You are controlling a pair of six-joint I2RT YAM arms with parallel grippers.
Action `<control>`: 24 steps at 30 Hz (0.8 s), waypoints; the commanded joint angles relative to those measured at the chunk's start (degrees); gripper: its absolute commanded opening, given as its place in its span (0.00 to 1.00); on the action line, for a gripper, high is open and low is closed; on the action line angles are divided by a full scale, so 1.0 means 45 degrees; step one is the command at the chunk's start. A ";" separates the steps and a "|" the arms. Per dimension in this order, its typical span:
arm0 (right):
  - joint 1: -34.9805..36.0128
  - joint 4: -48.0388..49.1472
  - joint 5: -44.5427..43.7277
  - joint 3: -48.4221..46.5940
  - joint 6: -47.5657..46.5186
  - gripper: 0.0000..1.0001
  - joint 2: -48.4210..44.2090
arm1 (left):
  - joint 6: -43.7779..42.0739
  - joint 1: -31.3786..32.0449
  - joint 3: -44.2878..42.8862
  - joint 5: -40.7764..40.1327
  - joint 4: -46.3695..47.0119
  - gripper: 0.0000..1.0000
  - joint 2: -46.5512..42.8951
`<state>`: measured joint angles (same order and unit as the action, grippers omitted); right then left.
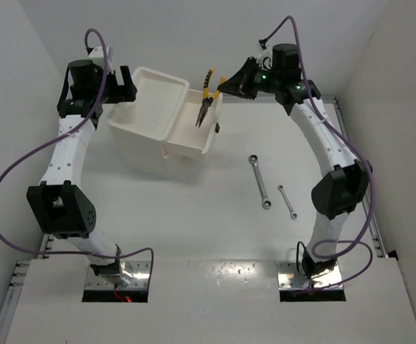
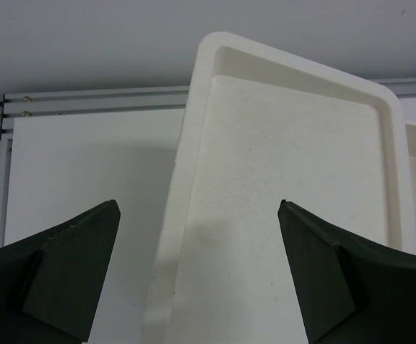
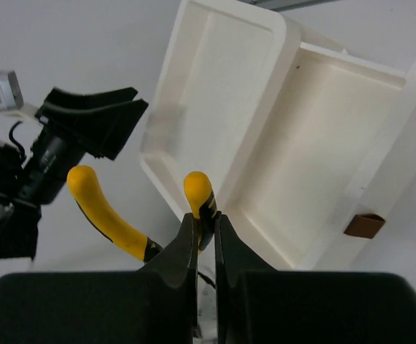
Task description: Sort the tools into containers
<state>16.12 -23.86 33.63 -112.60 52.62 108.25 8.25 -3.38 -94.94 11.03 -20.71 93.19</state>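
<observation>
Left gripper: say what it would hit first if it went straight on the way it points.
Probably the white top tray, which lies straight ahead between its open fingers; depth is unclear.

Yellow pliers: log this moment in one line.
right gripper: shut on yellow pliers | over open drawer | left gripper: open, by top tray | wrenches: on table

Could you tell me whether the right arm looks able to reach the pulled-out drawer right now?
Probably yes: the right hand, shut on yellow-handled pliers, hangs by the open white plastic drawer, whose top is unblocked; the left hand sits apart, leftward.
</observation>
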 commanded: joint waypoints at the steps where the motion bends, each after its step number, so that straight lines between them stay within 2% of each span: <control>1: 0.0518 -0.0106 -0.0926 -0.1052 0.2833 0.00 0.0570 | 0.0178 0.0125 0.0081 -0.0126 0.0422 0.99 -0.0532; 7: 0.0754 -0.1434 -0.2276 -0.1717 0.3034 0.00 0.1412 | 0.0295 0.0125 0.0198 -0.0126 0.0422 0.99 -0.0532; 16: 0.1008 -0.1184 -0.2707 -0.1190 0.2603 0.00 0.1920 | 0.0179 0.0125 0.0316 -0.0126 0.0306 0.99 -0.0532; 18: 0.1008 -0.1028 -0.2551 -0.1190 0.2486 0.09 0.2117 | 0.0178 0.0125 0.0316 -0.0126 0.0305 0.99 -0.0532; 20: 0.1008 -0.1027 -0.2435 -0.1190 0.2332 0.12 0.2448 | 0.0178 0.0125 0.0316 -0.0126 0.0305 0.99 -0.0532; 24: 0.1125 -0.0870 -0.2279 -0.1014 0.2330 0.26 0.2586 | 0.0178 0.0125 0.0316 -0.0126 0.0305 0.99 -0.0532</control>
<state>20.16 -31.53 21.58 -117.08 62.83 119.72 8.67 -3.38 -93.54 10.66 -20.53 93.19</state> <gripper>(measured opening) 0.233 0.989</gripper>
